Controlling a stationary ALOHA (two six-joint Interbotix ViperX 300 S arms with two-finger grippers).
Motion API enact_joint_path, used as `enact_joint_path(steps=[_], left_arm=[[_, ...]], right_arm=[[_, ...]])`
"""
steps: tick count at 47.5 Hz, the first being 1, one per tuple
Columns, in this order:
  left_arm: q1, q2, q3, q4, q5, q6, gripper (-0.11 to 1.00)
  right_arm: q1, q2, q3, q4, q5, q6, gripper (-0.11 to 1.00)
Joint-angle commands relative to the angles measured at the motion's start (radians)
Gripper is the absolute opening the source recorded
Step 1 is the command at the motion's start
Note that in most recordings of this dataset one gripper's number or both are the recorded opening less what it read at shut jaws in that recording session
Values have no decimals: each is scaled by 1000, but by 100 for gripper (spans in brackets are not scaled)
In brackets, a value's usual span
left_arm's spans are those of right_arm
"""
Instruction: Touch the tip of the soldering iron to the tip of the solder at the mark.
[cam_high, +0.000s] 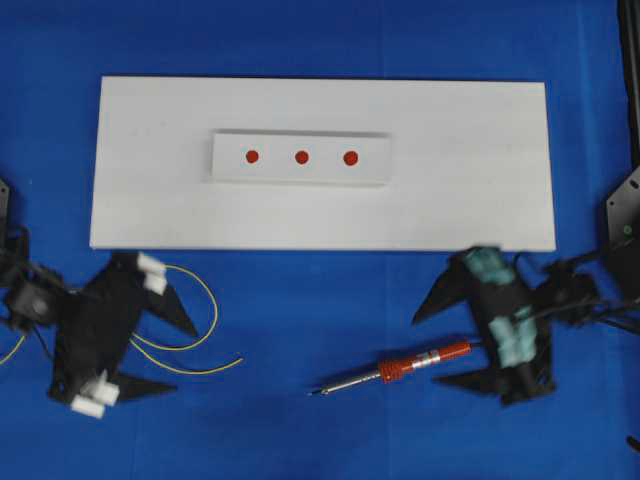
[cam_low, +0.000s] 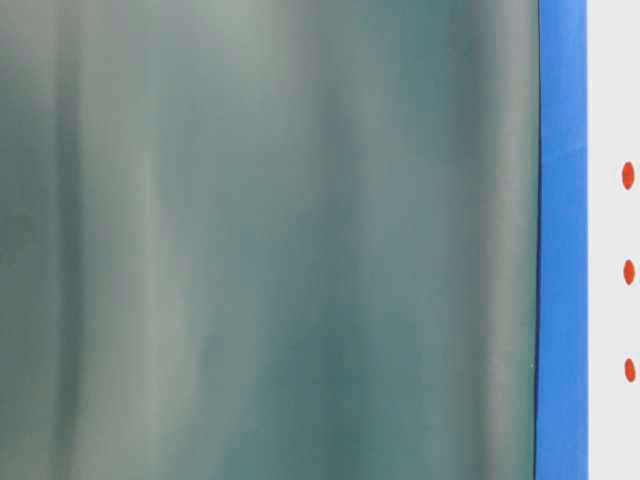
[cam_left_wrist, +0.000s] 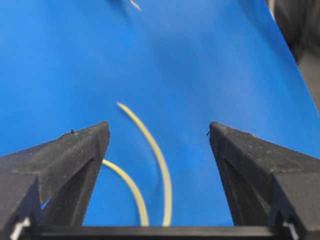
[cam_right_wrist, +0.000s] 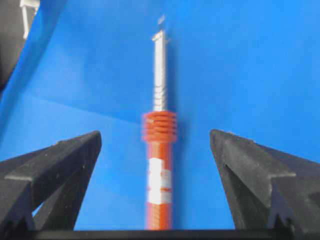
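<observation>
Both grippers stand with fingers spread wide and grasp nothing: the left gripper (cam_high: 155, 335) over the loose yellow solder (cam_high: 205, 310) on the blue mat (cam_high: 320, 300), the right gripper (cam_high: 450, 340) over the soldering iron (cam_high: 400, 368) lying below the white board (cam_high: 480, 190) with its three red marks (cam_high: 301, 157).

This looks like a robotics lab bench set up for testing, not a home or shop. A counter (cam_high: 300, 420) covered in plain blue, a bare white board (cam_high: 470, 150) laid flat on it, and a smaller white block (cam_high: 300, 172) with three red dots in a neat row. A black robot arm (cam_high: 90, 320) sits at each side, and a soldering iron (cam_high: 400, 368) lies on the blue.
</observation>
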Motion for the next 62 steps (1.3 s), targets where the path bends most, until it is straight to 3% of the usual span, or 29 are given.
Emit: enact_joint_path(steps=[1, 6, 12, 20, 28, 36, 50, 62], left_arm=[[49, -94, 9, 5, 3, 3, 75], [100, -192, 48, 6, 3, 17, 76], [155, -337, 114, 6, 2, 83, 76], [224, -540, 190, 6, 2, 152, 75], [278, -696, 281, 6, 8, 183, 75], [313, -808, 365, 6, 34, 183, 75], [318, -859, 448, 6, 83, 181, 74], [318, -867, 448, 6, 81, 183, 74]], right_arm=[[-52, -106, -5, -43, 52, -8, 86], [-115, -210, 12, -114, 101, -9, 86], [-199, -354, 49, -212, 146, -9, 86], [-311, -538, 107, -279, 195, -9, 86], [-405, -687, 215, -279, 199, -3, 86], [-423, -764, 334, -242, 121, 23, 86], [-425, -660, 462, -224, -144, 37, 85], [-423, -565, 485, -222, -227, 38, 84]])
